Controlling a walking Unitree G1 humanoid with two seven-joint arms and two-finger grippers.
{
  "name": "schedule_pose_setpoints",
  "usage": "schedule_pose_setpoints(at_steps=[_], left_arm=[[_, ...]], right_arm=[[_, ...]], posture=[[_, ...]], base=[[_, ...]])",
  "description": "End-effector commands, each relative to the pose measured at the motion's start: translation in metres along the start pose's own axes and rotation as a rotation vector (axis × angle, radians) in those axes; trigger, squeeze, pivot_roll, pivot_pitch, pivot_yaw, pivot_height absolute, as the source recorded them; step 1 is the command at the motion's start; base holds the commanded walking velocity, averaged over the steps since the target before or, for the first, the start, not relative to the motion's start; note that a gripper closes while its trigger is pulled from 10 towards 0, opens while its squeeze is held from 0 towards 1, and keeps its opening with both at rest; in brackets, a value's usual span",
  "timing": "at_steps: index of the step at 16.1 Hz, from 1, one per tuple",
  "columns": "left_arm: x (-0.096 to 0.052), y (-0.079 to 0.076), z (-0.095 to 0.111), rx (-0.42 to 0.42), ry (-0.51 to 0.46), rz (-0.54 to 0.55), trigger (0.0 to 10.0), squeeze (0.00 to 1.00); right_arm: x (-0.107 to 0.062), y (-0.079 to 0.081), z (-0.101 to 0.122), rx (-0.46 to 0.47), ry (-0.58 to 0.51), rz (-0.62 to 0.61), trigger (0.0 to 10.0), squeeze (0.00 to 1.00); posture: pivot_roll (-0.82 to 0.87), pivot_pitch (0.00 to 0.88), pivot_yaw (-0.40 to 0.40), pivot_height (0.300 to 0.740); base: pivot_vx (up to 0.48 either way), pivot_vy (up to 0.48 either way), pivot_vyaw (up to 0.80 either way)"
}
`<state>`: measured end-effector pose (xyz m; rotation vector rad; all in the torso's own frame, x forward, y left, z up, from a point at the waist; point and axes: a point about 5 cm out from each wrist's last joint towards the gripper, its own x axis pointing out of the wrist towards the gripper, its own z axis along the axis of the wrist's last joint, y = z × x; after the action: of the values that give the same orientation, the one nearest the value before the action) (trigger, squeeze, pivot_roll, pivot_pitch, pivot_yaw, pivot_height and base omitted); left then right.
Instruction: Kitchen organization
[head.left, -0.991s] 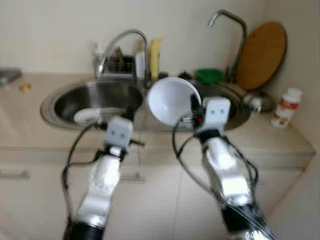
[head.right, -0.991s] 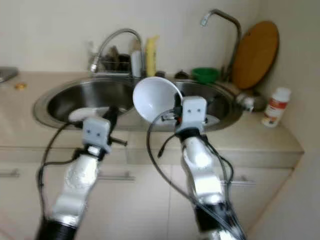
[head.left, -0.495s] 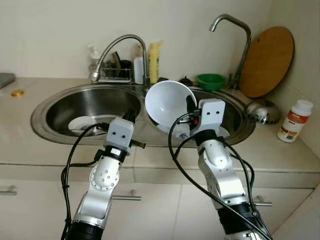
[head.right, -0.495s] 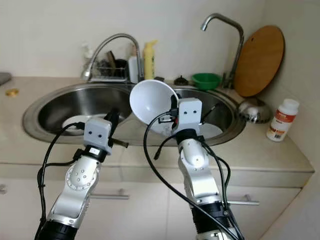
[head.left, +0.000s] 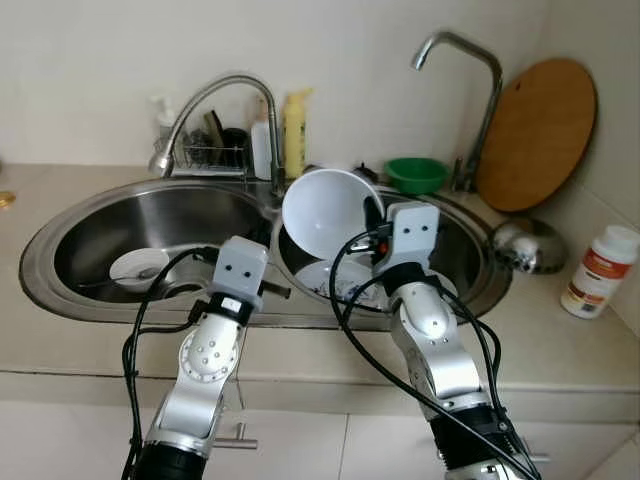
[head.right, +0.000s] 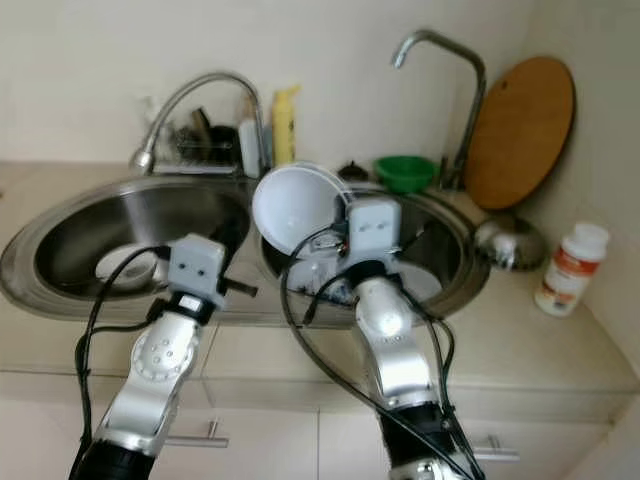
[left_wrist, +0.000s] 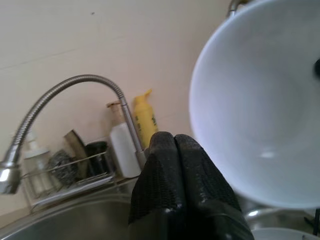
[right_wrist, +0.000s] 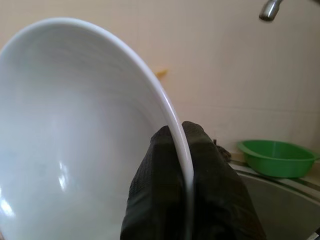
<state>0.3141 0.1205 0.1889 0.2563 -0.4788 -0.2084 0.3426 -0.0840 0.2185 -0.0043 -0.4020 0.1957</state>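
The right gripper (head.left: 370, 215) is pinching the rim of one white bowl (head.left: 325, 212), tilted above the right basin of the double sink (head.left: 60, 230), where two faucets and one plate (head.left: 335, 280) are showing. In the left wrist view, the left gripper (left_wrist: 175, 150) is pressing its two fingers together on nothing, near the bowl (left_wrist: 260, 100). In the right wrist view, two black fingers (right_wrist: 210, 165) are clamping that bowl's edge, with one green basin (right_wrist: 277, 157) sitting behind.

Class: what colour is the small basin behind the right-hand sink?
Green: the small basin shows best in the right wrist view.

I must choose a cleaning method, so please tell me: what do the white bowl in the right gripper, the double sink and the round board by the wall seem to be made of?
White bowl, pinched at its rim by the right gripper: probably glazed ceramic, or melamine; smooth, glossy, with soft highlights.
Double sink: stainless steel, brushed and reflective.
Round board: wood or bamboo, matte brown.
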Motion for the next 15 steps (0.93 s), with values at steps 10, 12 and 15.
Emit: schedule_pose_setpoints(at_steps=[10, 12, 15], left_arm=[[0.002, -0.013, 0.002, -0.018, 0.001, -0.045, 10.0, 0.0], [0.001, -0.013, 0.001, -0.017, 0.003, -0.048, 10.0, 0.0], [0.001, -0.014, 0.001, -0.021, 0.004, -0.049, 10.0, 0.0]], right_arm=[[0.016, -0.03, -0.038, -0.398, 0.263, 0.033, 10.0, 0.0], [0.013, -0.027, -0.046, -0.485, 0.299, 0.089, 10.0, 0.0], [0.007, -0.02, -0.054, -0.423, 0.316, 0.138, 10.0, 0.47]], posture=[[0.07, 0.0, -0.011, 0.74], [0.07, 0.0, -0.011, 0.74], [0.07, 0.0, -0.01, 0.74]], base=[[0.028, 0.0, 0.0], [0.0, 0.0, 0.0], [0.0, 0.0, 0.0]])
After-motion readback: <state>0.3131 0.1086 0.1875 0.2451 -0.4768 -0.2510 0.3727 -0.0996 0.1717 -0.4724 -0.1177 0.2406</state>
